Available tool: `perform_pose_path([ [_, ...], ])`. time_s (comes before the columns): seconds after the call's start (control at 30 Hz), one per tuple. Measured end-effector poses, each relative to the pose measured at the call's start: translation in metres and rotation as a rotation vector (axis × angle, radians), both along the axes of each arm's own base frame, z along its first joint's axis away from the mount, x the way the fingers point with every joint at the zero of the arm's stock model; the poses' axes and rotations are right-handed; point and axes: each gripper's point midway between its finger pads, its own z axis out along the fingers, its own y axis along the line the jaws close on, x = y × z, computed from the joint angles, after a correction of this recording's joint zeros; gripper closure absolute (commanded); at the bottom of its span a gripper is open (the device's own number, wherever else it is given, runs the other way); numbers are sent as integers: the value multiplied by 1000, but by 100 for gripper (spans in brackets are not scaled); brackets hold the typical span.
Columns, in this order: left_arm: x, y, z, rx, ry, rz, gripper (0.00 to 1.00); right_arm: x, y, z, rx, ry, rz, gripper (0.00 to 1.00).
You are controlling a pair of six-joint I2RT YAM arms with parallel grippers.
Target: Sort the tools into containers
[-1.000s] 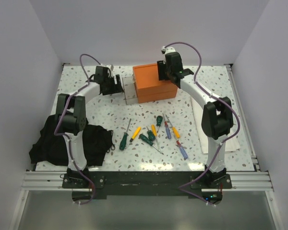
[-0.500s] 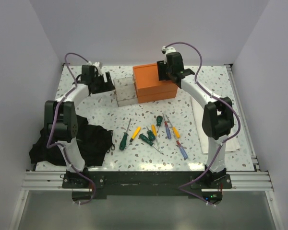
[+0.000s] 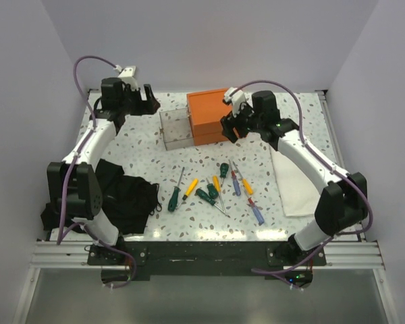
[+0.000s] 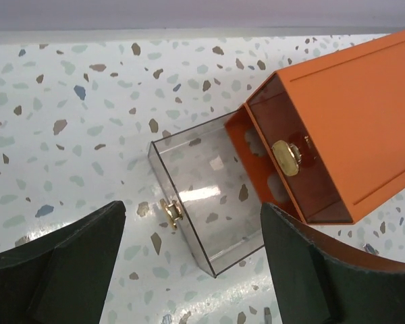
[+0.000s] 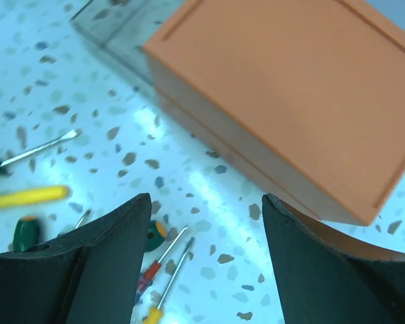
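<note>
Landmark: orange box, rectangular, lid face up, on the speckled table towards its far edge. Clear plastic bin: drawn out from the box's left end like a drawer, its inner end at the box's opening, a brass knob on its outer face, nothing inside it; a second clear front with its own knob sits flush in the box above it. Screwdrivers: a loose scatter on the table in front of the box, on the arms' side, well apart from it; handles green, yellow and red-and-blue, shafts pointing various ways; none in the bin or box. Left gripper: beyond the bin, up and to the left of the box, jaws spread wide, nothing between them. Right gripper: just beside the box's front right corner, above the table, jaws parted, holding nothing. Black cloth: crumpled, far left-front of the box. White towel: folded flat, right-front of the box.
</note>
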Motion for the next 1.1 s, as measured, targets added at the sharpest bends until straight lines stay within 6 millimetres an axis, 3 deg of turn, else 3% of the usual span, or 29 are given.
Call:
perform_pose_path([
  [0.1, -5, 3, -17, 4, 39, 17, 15, -29, 6, -14, -29, -3, 131, 34],
  [0.33, -4, 14, -26, 26, 58, 82, 16, -90, -3, -91, -172, 146, 327, 39],
  [0.5, -10, 26, -43, 62, 93, 144, 16, -108, 5, -110, -227, 185, 412, 39],
  [0.67, -23, 32, -57, 81, 133, 168, 16, -102, 11, -131, -226, 263, 311, 41],
  [0.8, -31, 35, -49, 87, 117, 183, 15, -85, 8, -145, -210, 328, 128, 42],
  [0.97, -37, 41, -33, 96, 76, 213, 15, -63, 8, -144, -183, 347, -49, 40],
  [1.1, -41, 45, -33, 105, 72, 231, 15, -57, 6, -140, -169, 347, -123, 40],
])
